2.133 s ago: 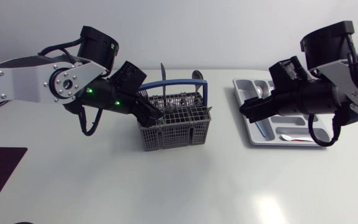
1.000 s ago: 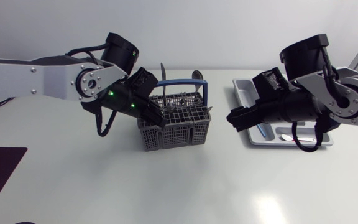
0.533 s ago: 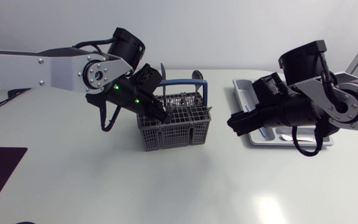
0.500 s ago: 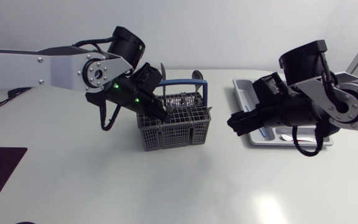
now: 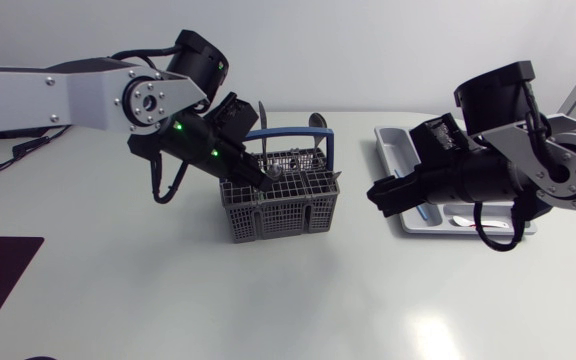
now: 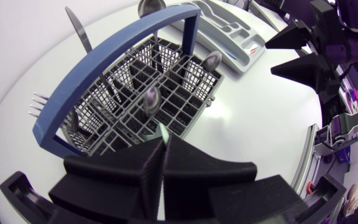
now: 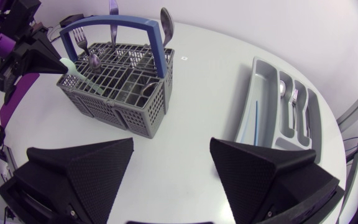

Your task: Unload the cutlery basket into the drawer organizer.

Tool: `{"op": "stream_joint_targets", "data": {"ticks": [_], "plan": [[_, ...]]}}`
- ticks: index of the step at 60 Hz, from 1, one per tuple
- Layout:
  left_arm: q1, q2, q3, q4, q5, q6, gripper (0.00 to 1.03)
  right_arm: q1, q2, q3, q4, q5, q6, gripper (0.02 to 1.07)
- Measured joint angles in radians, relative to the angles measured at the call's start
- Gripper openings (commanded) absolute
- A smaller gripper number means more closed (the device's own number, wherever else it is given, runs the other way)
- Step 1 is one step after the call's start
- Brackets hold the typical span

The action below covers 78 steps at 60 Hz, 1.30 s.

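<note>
The step in hand is pulling 1 piece out of the cutlery basket (image 5: 286,205), which stands mid-worktop with the drawer organizer (image 5: 392,150) well apart on its right. The left gripper (image 6: 164,140) hangs over the basket's front compartments, fingers pressed together on a thin pale green utensil (image 7: 79,76), whose free end slants down to about rim level; whether it has cleared the mesh I cannot tell. The right gripper (image 7: 171,148) hovers between basket and organizer, close to the organizer's near edge, its 2 fingers spread wide and holding nothing. A knife (image 6: 76,28), a fork (image 6: 39,102) and several spoons are yet to come out of the basket, while a few pieces already lie in the organizer, so the task looks early to midway. Next, I judge, the utensil needs a lift clear of the blue handle (image 5: 293,133), then either a carry across or a handover to the waiting right gripper, which sits nearer the organizer.
</note>
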<state>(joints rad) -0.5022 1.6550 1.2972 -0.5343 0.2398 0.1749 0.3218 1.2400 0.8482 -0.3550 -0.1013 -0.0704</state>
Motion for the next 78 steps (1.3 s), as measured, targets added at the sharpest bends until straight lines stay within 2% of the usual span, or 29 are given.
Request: {"op": "stream_joint_targets", "data": {"ticks": [23, 42, 55, 62, 69, 78], "plan": [[0.017, -0.072, 0.0, -0.011, 0.04, -0.024, 0.16, 0.021, -0.023, -0.002, -0.005, -0.004, -0.001, 0.91], [0.017, -0.125, -0.003, -0.036, 0.043, -0.037, 0.15, 0.196, -0.045, -0.002, 0.0, -0.007, -0.013, 0.91], [0.01, -0.175, -0.016, -0.061, 0.043, -0.044, 0.15, 0.285, -0.045, -0.014, 0.064, -0.008, -0.059, 0.91], [0.008, -0.23, -0.016, -0.091, 0.055, -0.043, 0.15, 0.309, -0.066, -0.043, 0.075, -0.058, -0.1, 0.94], [0.008, -0.296, -0.016, -0.124, 0.112, -0.035, 0.15, 0.303, -0.111, -0.052, 0.076, -0.111, -0.137, 0.94], [0.008, -0.356, -0.016, -0.15, 0.24, 0.027, 0.15, 0.282, -0.189, -0.067, 0.093, -0.144, -0.182, 0.94]]}}
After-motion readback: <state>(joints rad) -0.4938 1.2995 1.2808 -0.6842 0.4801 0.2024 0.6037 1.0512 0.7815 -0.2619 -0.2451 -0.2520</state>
